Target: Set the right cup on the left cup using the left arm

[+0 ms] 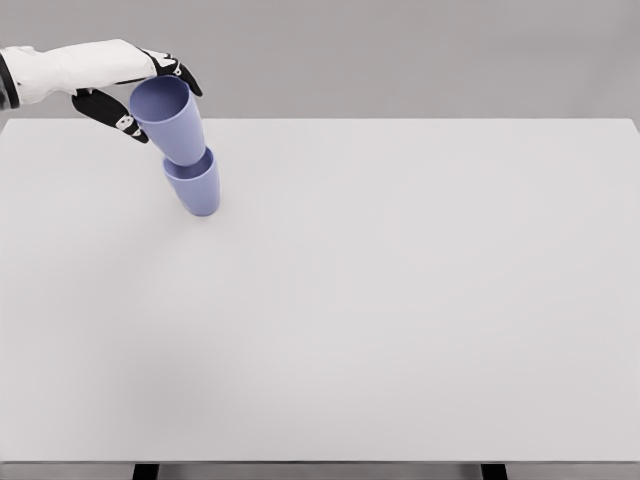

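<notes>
your left hand comes in from the upper left corner, over the far left part of the table; its fingers are curled around the upper cup, thumb side showing at the rim on the right, dark fingers wrapping the left wall; you are gripping that cup near its mouth; the cup is tilted, its open mouth toward the upper left, its base down and to the right; that base sits inside the mouth of the lower cup; the lower cup leans the same way and rests on the table near the far left; both cups are pale blue-violet; you cannot tell how deep the upper cup is seated; your right arm is out of sight.
</notes>
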`<state>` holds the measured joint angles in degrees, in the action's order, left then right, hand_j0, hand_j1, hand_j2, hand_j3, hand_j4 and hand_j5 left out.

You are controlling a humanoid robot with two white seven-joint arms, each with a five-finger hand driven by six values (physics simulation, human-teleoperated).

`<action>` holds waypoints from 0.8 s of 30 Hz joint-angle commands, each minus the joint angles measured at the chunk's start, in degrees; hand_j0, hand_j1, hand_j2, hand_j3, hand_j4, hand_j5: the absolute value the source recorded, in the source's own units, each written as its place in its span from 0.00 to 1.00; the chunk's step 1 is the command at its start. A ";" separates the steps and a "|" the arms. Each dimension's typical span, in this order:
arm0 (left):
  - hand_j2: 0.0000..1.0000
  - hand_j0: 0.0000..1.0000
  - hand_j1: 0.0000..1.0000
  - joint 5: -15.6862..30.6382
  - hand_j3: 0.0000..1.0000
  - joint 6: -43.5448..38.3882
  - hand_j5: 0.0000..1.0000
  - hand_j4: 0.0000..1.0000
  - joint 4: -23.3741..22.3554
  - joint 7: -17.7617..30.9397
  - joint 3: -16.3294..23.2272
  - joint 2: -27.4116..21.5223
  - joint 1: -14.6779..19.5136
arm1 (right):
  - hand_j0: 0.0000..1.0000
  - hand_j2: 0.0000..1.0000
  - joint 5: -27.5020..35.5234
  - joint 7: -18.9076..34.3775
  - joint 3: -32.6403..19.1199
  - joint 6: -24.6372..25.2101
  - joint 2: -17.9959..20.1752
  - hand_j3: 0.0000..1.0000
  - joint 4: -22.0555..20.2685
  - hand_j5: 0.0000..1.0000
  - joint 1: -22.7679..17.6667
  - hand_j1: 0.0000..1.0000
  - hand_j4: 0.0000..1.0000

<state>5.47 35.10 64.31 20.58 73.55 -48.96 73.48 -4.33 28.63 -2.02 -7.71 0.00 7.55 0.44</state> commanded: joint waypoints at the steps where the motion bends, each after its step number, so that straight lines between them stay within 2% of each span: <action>1: 0.59 0.59 0.59 0.33 0.59 -0.10 0.59 0.59 -0.06 -0.01 0.19 0.00 0.00 | 1.00 1.00 -0.06 0.02 0.00 -0.03 0.00 1.00 0.01 1.00 0.00 1.00 1.00; 24: 0.59 0.59 0.59 0.50 0.59 -0.10 0.59 0.59 0.03 -0.10 0.54 0.53 -0.09 | 1.00 1.00 -0.06 0.02 0.00 -0.03 0.00 1.00 0.01 1.00 0.00 1.00 1.00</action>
<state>5.61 35.10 64.39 20.52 74.22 -48.38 73.39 -4.34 28.63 -2.02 -7.71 0.00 7.55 0.44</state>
